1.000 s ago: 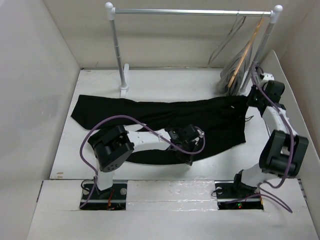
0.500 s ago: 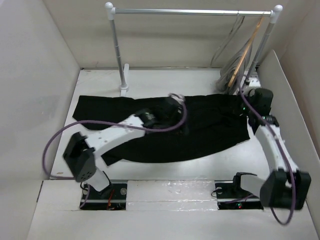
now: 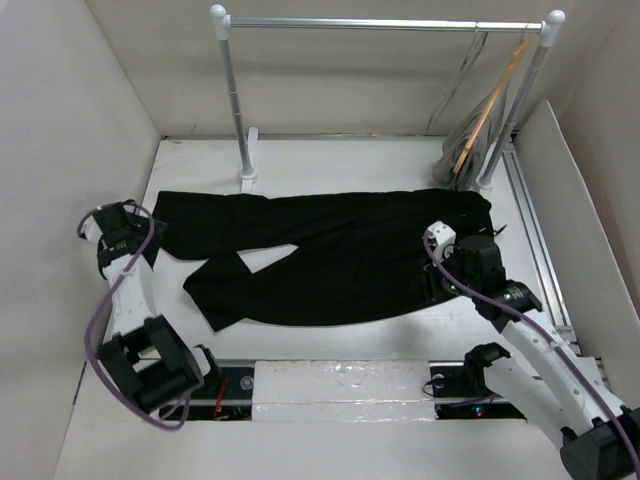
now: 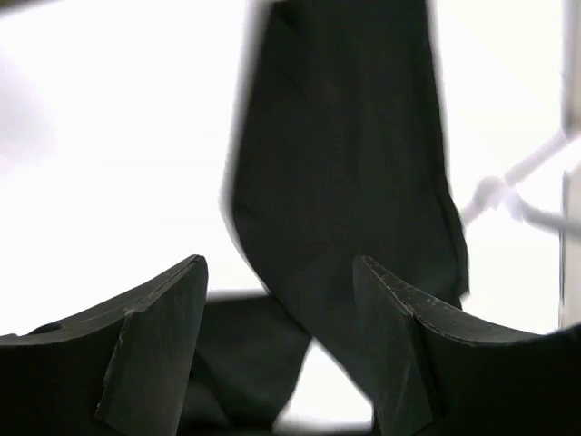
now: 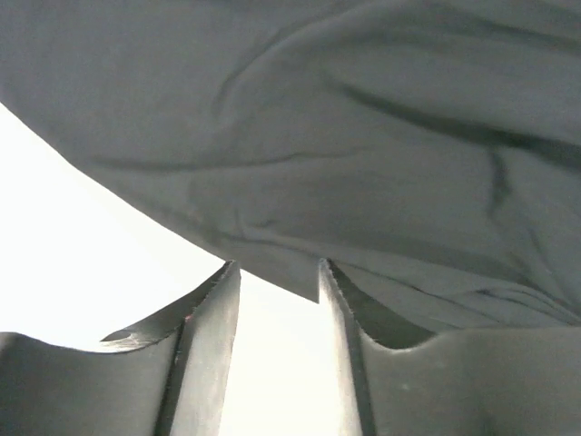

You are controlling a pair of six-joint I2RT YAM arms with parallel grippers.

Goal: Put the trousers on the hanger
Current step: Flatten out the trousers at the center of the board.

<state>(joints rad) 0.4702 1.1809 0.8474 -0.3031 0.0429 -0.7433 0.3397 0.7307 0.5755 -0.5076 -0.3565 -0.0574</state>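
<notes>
The black trousers (image 3: pixel 340 250) lie flat on the white table, waist to the right and two legs spreading to the left. The grey hanger (image 3: pixel 460 135) hangs with others at the right end of the rail, far from both grippers. My left gripper (image 3: pixel 135 232) is open and empty at the table's left side, by the leg ends; in the left wrist view (image 4: pixel 281 263) the trousers (image 4: pixel 345 163) lie ahead of it. My right gripper (image 3: pixel 437 280) is over the waist's near edge. In the right wrist view it (image 5: pixel 277 268) is open, with the cloth's edge (image 5: pixel 363 136) just past the tips.
A clothes rail (image 3: pixel 380 22) on two posts stands at the back; its left post's foot (image 3: pixel 247 178) touches the trousers' far edge. A light brown wooden hanger (image 3: pixel 492 95) hangs among the grey ones. White walls close in the left, back and right sides.
My left arm swung from the trousers' middle out to the far left. My right arm came from the hangers at the back right down to the waist's near edge. The trousers now lie uncovered.
</notes>
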